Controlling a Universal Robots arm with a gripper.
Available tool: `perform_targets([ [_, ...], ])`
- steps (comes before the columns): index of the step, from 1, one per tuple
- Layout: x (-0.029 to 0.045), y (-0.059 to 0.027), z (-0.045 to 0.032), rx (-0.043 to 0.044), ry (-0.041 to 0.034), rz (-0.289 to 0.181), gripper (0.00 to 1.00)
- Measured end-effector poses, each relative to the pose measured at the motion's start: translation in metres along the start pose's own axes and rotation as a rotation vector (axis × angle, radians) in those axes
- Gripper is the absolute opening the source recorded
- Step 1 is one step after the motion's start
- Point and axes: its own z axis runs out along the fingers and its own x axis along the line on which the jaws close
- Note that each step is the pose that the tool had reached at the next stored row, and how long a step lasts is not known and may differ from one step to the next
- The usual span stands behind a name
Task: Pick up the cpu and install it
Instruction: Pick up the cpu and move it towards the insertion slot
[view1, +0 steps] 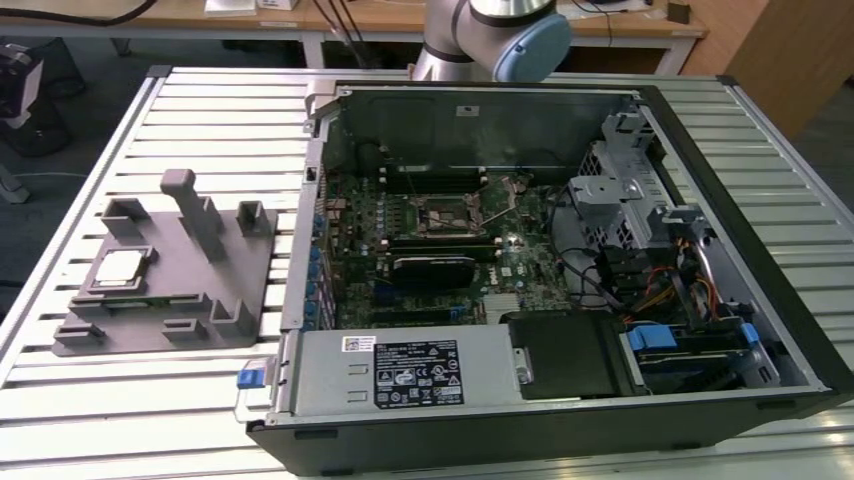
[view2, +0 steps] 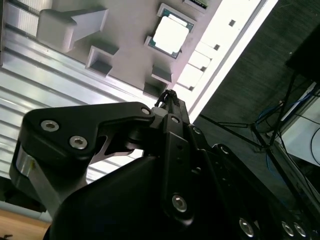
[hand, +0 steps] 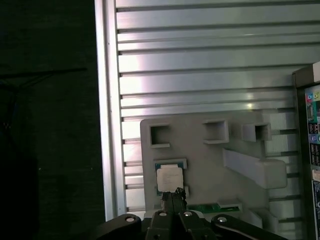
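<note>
The cpu (view1: 120, 268) is a small square chip with a pale silver top, lying flat in a recess of the grey plastic tray (view1: 180, 325) at the exterior view's left. Both wrist views look down on the cpu (view2: 171, 35) (hand: 170, 177) from above. My gripper (view2: 169, 96) (hand: 173, 194) hangs over the tray beside the chip, apart from it, with its black fingertips pressed together and nothing between them. The open computer case (view1: 747, 200) lies to the tray's right, and the motherboard's bare socket (view1: 447, 212) is near its middle.
The tray (hand: 200, 135) carries upright pegs (view1: 200, 215) and blocks around the chip. It rests on a slatted metal table (view1: 200, 100), whose edge (hand: 107, 125) runs close to the tray. A hinged metal bracket and cables crowd the case's right side.
</note>
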Motion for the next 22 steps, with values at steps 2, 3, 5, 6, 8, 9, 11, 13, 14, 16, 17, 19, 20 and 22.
perform_targets([
  [2, 0.0000, 0.0000, 0.0015, 0.0006, 0.0045, 0.000, 0.11],
  [3, -0.0002, 0.0000, 0.0021, 0.0024, 0.0118, 0.000, 0.11],
  [5, -0.0002, -0.0005, 0.0046, 0.0032, 0.0224, 0.001, 0.23],
  [6, -0.0002, -0.0008, 0.0060, 0.0037, 0.0269, 0.001, 0.29],
  [8, -0.0002, -0.0013, 0.0092, 0.0044, 0.0354, -0.002, 0.35],
  [9, -0.0001, -0.0016, 0.0111, 0.0045, 0.0382, -0.005, 0.41],
  [11, -0.0001, -0.0018, 0.0144, 0.0050, 0.0444, -0.008, 0.47],
  [13, 0.0000, -0.0020, 0.0169, 0.0052, 0.0470, -0.009, 0.52],
  [14, 0.0000, -0.0021, 0.0179, 0.0053, 0.0475, -0.010, 0.52],
  [16, 0.0000, -0.0022, 0.0196, 0.0053, 0.0477, -0.010, 0.59],
  [17, 0.0000, -0.0022, 0.0202, 0.0053, 0.0477, -0.010, 0.59],
  [19, 0.0001, -0.0022, 0.0212, 0.0053, 0.0483, -0.010, 0.59],
  [20, 0.0001, -0.0022, 0.0217, 0.0053, 0.0483, -0.010, 0.59],
  [22, 0.0001, -0.0023, 0.0227, 0.0053, 0.0484, -0.010, 0.59],
])
